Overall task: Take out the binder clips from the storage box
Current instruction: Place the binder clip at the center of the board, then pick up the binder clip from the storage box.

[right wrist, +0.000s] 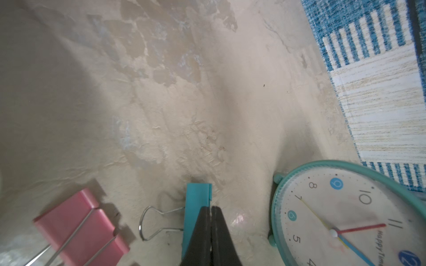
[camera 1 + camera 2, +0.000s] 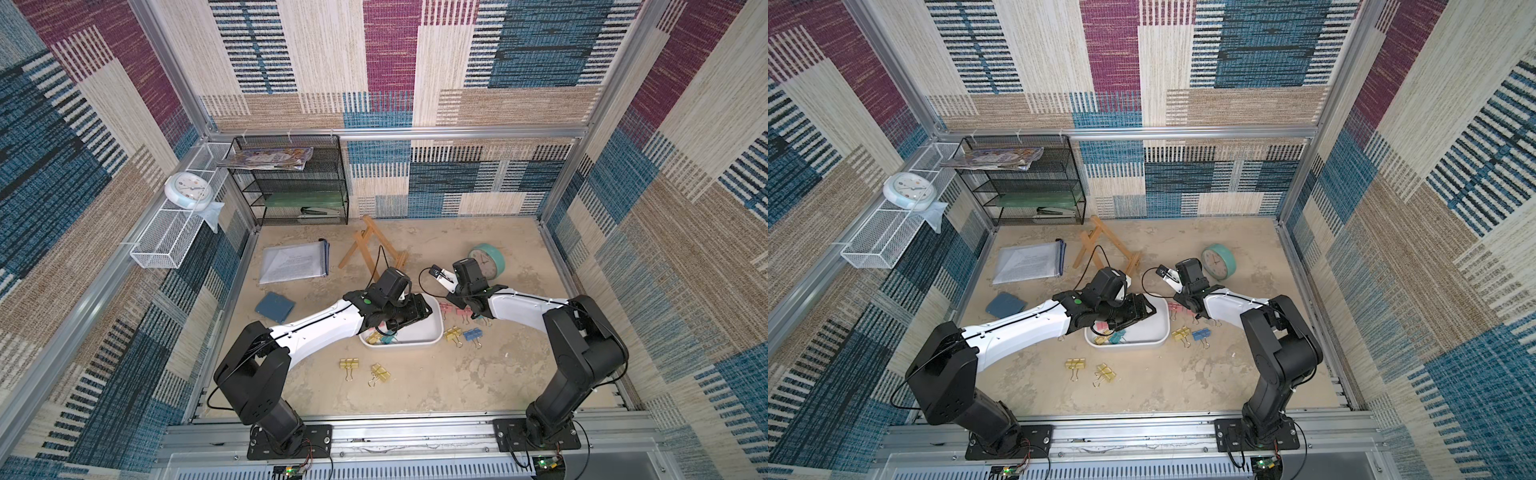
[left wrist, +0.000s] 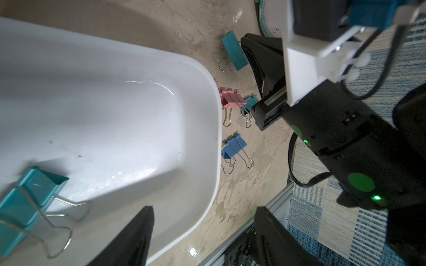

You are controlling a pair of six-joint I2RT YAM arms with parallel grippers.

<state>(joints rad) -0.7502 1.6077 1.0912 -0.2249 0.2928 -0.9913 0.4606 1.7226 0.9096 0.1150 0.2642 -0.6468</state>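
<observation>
Box: storage box [image 2: 419, 341] flat on the desk [image 2: 478, 382] between the two arms, open face up, long axis running side to side.
Inside the box: pink, teal and yellow binder clips [image 2: 1117, 336] bunched at the left end.
In front of the box: two yellow clips [image 2: 348, 364] on the desk, handles toward the arm bases.
Right of the box: pink clips [image 2: 445, 308] just beside the rim, then a yellow-and-blue pair [image 2: 472, 333] nearer the front.
Above the box: left gripper [image 3: 204, 209], jaws standing apart, nothing between them.
Beside the clock: right gripper [image 1: 211, 211], jaws pressed together, tips against a teal binder clip [image 1: 198, 200]. Cannot tell whether a wire is pinched.
Teal clip heading: long axis in line with the right gripper, one handle loop lying out toward a pink clip.
Left wrist view only: one teal clip on the box floor, partly covered by the left arm in both top views.
Wrist views only: the closed fingertips, hidden under the arm in both top views.
Edges: teal alarm clock [image 1: 345, 218] close beside the right gripper.
Open room: bare desk in front of the box toward the right arm's base.
</observation>
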